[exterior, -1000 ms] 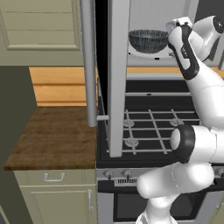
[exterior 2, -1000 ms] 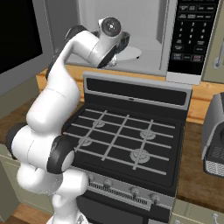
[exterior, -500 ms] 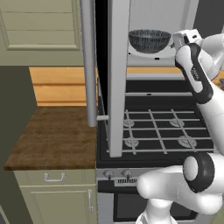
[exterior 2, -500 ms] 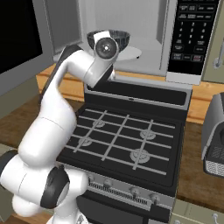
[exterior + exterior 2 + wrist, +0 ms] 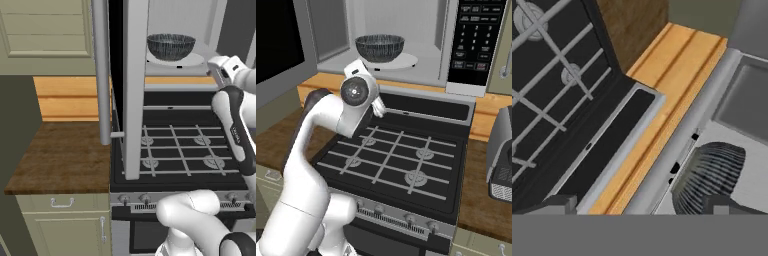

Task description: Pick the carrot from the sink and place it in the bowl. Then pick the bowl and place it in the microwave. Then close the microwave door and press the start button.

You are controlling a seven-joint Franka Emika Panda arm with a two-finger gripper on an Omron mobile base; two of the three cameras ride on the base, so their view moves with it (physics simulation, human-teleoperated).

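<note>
Sitting on the white turntable plate (image 5: 398, 62) inside the microwave (image 5: 406, 35), the bowl (image 5: 379, 47) is already where the task wants it, upright and free of the arm. Whether the carrot lies inside it cannot be told; the rim hides the bowl's contents in both base views and the hand view catches only its ribbed outer wall. Judging by the bowl's place, the carrot step and the carry to the microwave look finished.

What remains is the door and the button. The microwave door (image 5: 131, 85) stands swung fully out, edge-on in the left base view, with its long bar handle (image 5: 101, 70) hanging over the wooden bench (image 5: 62, 157) beside the stove (image 5: 401, 160). The control panel (image 5: 468, 42) on the microwave's right side is untouched.

The gripper (image 5: 642, 207) hangs just outside the oven mouth, low and in front of the bowl, above the back edge of the stove. Its jaws stand wide apart and hold nothing; the two finger tips (image 5: 559, 204) frame the stove's rear strip on one side and the bowl on the other.

The next move, as I judge it, calls for the arm to clear the opening, reach around to the far face of the door and push it shut, then go to the start button.
</note>
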